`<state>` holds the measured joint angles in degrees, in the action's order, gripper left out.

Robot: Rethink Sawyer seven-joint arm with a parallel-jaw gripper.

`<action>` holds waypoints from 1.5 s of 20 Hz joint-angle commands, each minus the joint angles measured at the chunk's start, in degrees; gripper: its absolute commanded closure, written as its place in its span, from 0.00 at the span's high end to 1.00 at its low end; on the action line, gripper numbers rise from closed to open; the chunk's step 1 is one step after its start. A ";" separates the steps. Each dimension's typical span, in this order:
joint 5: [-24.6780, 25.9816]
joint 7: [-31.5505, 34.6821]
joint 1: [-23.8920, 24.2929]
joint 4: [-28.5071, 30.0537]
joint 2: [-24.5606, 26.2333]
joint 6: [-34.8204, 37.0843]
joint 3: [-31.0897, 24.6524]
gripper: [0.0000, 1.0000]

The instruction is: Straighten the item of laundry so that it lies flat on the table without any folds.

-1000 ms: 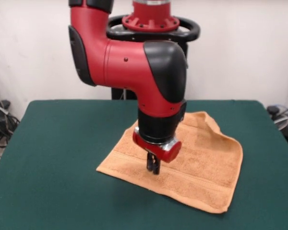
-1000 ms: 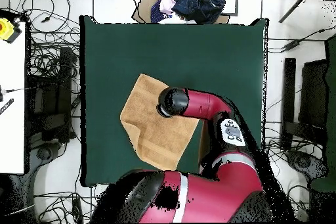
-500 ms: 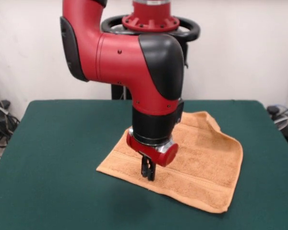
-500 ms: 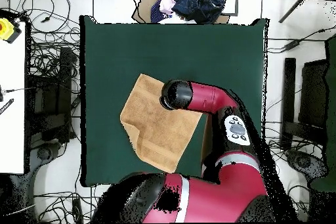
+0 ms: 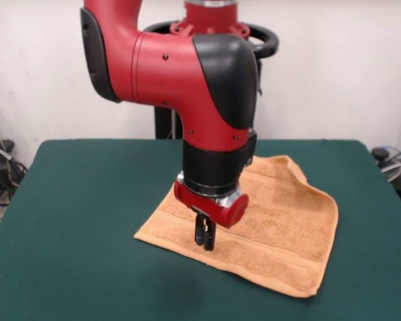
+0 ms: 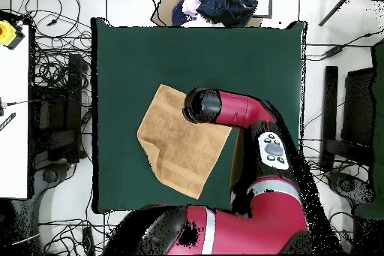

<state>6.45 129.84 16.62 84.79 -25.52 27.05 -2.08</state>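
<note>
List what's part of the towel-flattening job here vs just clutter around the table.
Job:
- towel, one far corner folded over
- green table
- pincer, at the towel's near edge

Clutter:
- cables on the floor
- dark blue clothes beyond the table's edge
- yellow object on a white side surface

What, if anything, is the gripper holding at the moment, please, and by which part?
Nothing is visibly held. The gripper hangs with its jaws together over the towel, near its edge, and no cloth is lifted.
</note>
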 commanded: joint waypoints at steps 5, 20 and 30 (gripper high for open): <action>-0.66 2.54 -0.78 6.20 -1.53 1.76 -4.38 0.00; -1.74 4.15 -0.19 10.75 1.04 -1.80 -6.75 0.00; -2.35 6.16 -0.92 17.35 -2.32 -3.96 -7.67 0.00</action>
<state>6.40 129.84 16.62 94.10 -27.80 27.02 -3.44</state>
